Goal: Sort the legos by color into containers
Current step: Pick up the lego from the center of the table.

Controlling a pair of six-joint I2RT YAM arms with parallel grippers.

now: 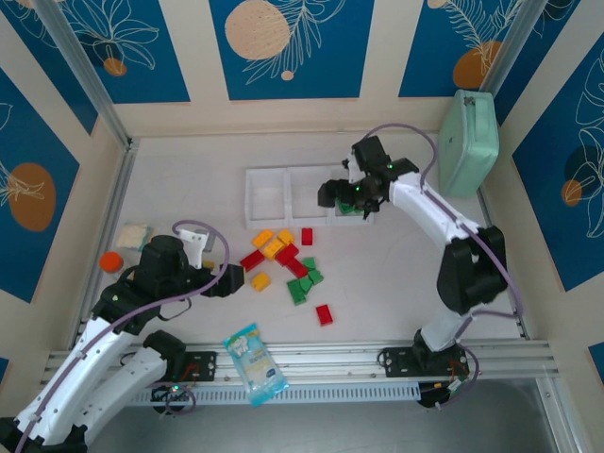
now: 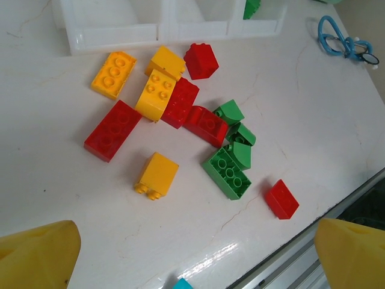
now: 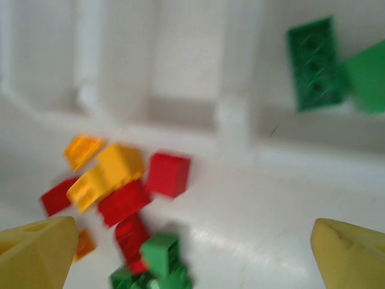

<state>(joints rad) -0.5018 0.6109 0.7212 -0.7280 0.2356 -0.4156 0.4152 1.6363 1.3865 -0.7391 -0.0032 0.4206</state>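
Currently empty, spread wide: left gripper [image 2: 192, 256], right gripper [image 3: 192, 253]. Risk of pinching two touching legos [image 2: 180, 102] of different colours, mis-sorting containers [image 2: 114, 37].

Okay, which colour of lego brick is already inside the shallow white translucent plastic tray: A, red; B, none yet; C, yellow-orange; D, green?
D: green plastic bricks lie in an end compartment of the white tray, while the red bricks and yellow-orange bricks lie on the table.

Blur smears the legos [image 3: 114, 171]; the tray [image 3: 234, 120] holds perhaps two green.
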